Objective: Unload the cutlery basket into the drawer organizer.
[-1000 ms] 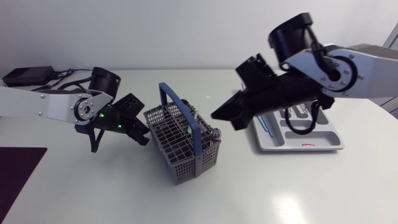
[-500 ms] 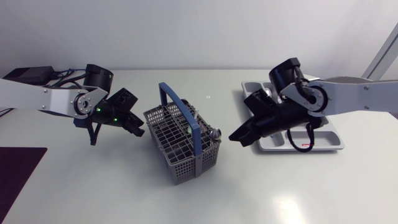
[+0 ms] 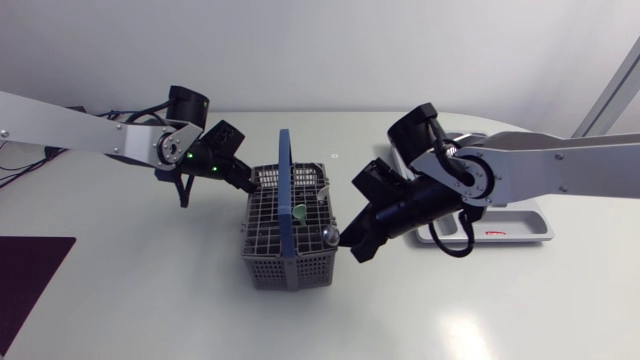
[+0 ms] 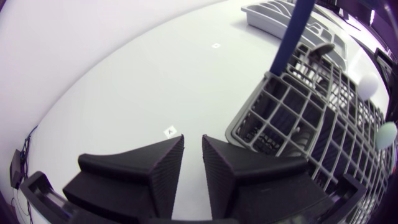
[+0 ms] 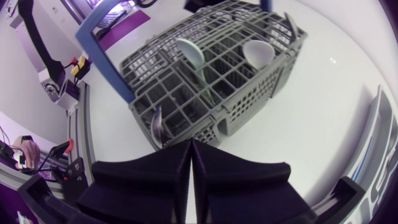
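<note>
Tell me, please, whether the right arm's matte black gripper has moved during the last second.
Yes. The right gripper has swung leftward, off the grey plastic drawer organizer, and now sits beside the grey mesh cutlery basket.

— What is carrying everything?

— I see one white table (image 3: 450, 310), smooth and slightly glossy, with a curved edge on the right.

— And what lies on it?

— A grey cutlery basket (image 3: 290, 268) with a blue handle stands upright near the middle. A pale grey drawer organizer (image 3: 530, 232) lies flat well to its right. A dark purple mat (image 3: 25, 285) lies at the left edge. A tiny square marker (image 3: 335, 156) sits just behind the basket.
</note>
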